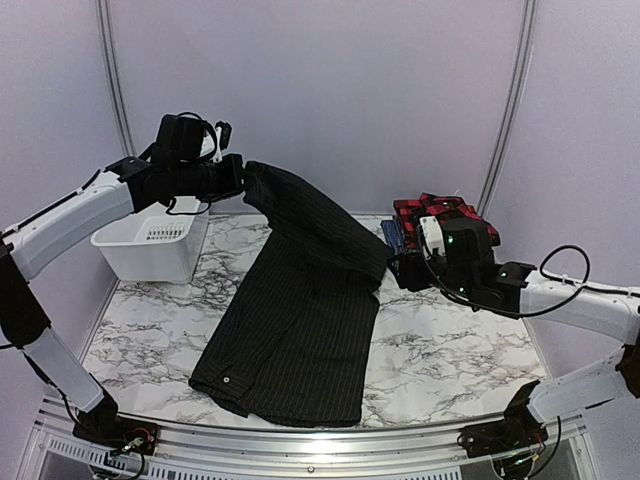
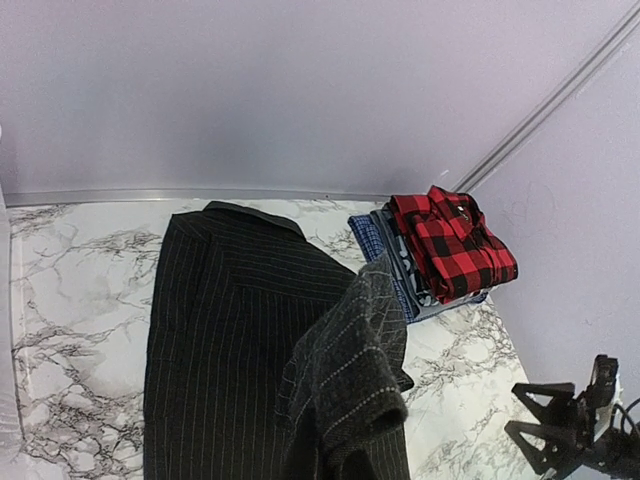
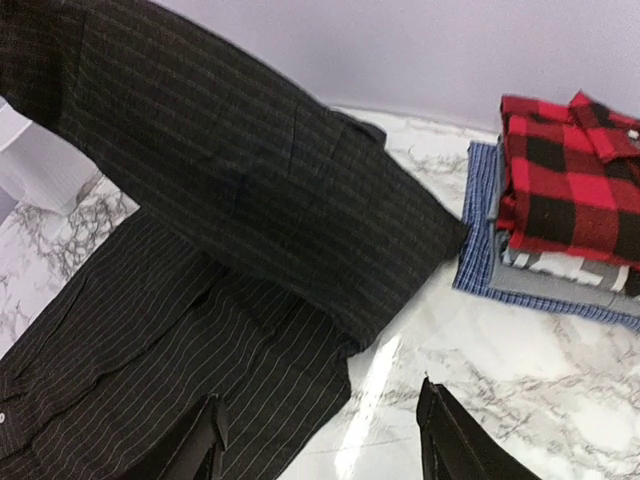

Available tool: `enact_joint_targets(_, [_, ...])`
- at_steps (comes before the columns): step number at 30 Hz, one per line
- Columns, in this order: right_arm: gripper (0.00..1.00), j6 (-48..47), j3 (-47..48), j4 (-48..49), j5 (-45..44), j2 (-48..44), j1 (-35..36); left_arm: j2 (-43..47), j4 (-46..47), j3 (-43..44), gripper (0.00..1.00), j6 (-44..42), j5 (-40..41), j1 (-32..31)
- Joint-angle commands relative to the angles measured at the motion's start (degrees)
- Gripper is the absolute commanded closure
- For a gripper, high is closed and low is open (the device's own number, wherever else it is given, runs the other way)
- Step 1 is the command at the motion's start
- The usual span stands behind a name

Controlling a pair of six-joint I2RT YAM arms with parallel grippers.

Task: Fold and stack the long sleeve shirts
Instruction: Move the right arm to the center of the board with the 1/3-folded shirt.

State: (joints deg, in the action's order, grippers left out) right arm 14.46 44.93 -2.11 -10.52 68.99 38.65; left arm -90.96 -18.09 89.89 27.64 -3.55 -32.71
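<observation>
The left gripper [image 1: 238, 178] is clamped on an edge of the black pinstriped shirt [image 1: 300, 330], which it holds raised well away from the folded stack [image 2: 450, 245]. The right gripper [image 3: 321, 395] is moving beside the stack, jaws apart and empty. The cloth looks soft and limp, its body flat beside the stack, so the draped edge nearest the stack seems the best place for a second pinch.

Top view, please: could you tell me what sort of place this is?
Probably a robot lab cell rather than a home: bare lilac walls with metal rails, a marble-look table, and folded shirts stacked at one corner.
</observation>
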Motion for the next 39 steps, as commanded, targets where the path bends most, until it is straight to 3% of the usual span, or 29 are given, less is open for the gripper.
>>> enact_joint_targets(1, [0.39,7.0,-3.4,-4.3,7.5,1.1,1.1,-1.0,-2.3,-0.2,1.00,1.6,-0.4,1.1])
enact_joint_targets(8, [0.48,12.6,-1.3,-2.5,3.1,9.0,2.4,-7.3,-1.8,-6.9,1.00,-0.1,-3.9,1.8])
enact_joint_targets(11, [0.52,13.8,3.8,0.4,4.4,15.1,-1.9,-9.9,-0.4,-9.2,1.00,-0.2,-5.2,1.8])
enact_joint_targets(21, [0.50,16.4,16.3,6.6,9.9,37.7,-10.9,-13.1,8.3,-20.5,1.00,2.2,-3.7,1.8])
enact_joint_targets(25, [0.55,15.9,19.9,6.0,9.9,42.6,-11.6,-12.7,11.7,-24.8,1.00,4.6,-4.1,1.8])
enact_joint_targets(33, [0.79,11.3,34.2,0.2,9.5,54.3,-12.7,-8.8,21.4,-36.6,1.00,13.9,-3.6,1.0])
enact_joint_targets(39, [0.83,6.3,50.4,-5.5,9.9,64.2,-16.5,-7.1,28.6,-41.6,1.00,21.8,-1.0,-2.0])
